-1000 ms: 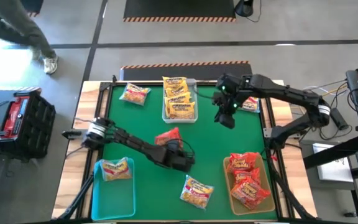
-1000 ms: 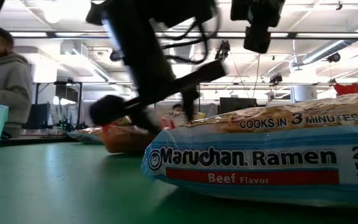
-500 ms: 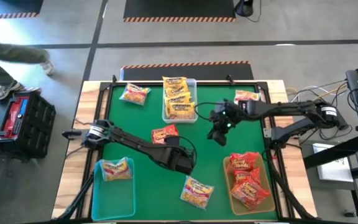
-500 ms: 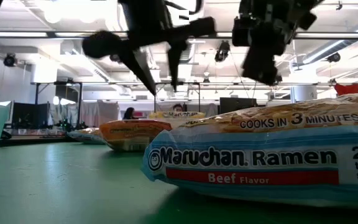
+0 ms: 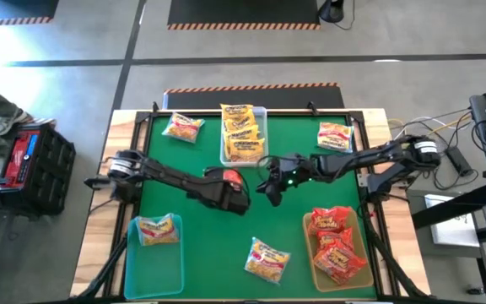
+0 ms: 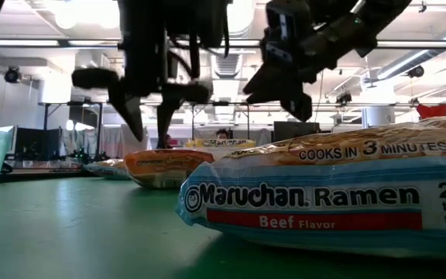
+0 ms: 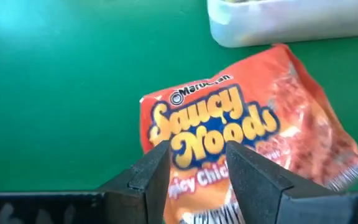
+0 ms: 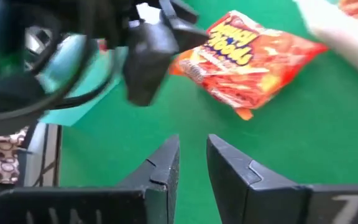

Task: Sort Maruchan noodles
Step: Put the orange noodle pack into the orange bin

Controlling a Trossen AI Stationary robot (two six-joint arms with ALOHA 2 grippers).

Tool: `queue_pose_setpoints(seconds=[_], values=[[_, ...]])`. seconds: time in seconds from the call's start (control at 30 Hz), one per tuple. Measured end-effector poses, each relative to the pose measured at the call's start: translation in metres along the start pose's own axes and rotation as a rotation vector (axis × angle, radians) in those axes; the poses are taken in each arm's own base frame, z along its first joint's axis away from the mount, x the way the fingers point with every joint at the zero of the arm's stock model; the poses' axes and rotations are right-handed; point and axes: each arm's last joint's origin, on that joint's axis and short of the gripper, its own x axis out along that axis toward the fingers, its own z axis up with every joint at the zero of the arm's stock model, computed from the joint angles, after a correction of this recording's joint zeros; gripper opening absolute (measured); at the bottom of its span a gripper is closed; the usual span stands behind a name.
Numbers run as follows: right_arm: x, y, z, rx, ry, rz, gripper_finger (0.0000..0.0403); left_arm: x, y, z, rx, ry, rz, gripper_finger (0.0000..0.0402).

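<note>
Maruchan noodles are lying scattered over the green table in the high view: a red packet at centre, partly under the left gripper; yellow packets filling the clear bin at upper centre; red ones piling in the tan bin at lower right; one packet sitting in the teal bin at lower left; the left wrist view is showing that red packet just beyond narrowly parted, empty fingers; the right gripper is hovering at centre, its fingers slightly apart and holding nothing; the low view alone is filling its lower right with a beef packet.
</note>
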Motion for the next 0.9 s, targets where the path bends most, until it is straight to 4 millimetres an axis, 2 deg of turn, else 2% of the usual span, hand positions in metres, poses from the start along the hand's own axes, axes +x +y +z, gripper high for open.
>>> queue_pose_setpoints(seconds=[0.13, 0.37, 0.53, 0.7, 0.8, 0.9], values=[[0.018, 0.006, 0.001, 0.0, 0.028, -0.002, 0.0068, 0.016, -0.002, -0.005, -0.005, 0.041, -0.091, 0.0141], [0.042, 0.015, 0.007, -0.013, 0.076, -0.004, 0.0068, 0.029, -0.006, -0.02, 0.054, 0.019, -0.221, 0.0141], [0.032, 0.02, 0.011, -0.063, 0.13, -0.026, 0.0068, 0.019, -0.007, -0.028, 0.024, 0.053, -0.273, 0.0141], [0.018, 0.022, 0.013, -0.082, 0.148, -0.072, 0.0068, -0.002, -0.019, -0.041, -0.006, 0.149, -0.428, 0.0141], [0.01, 0.029, 0.02, -0.082, 0.107, -0.041, 0.0068, -0.006, -0.029, -0.046, -0.015, 0.15, -0.543, 0.0141], [0.011, 0.027, 0.014, -0.055, 0.137, -0.045, 0.0068, -0.005, -0.034, -0.047, -0.037, 0.131, -0.588, 0.0141]])
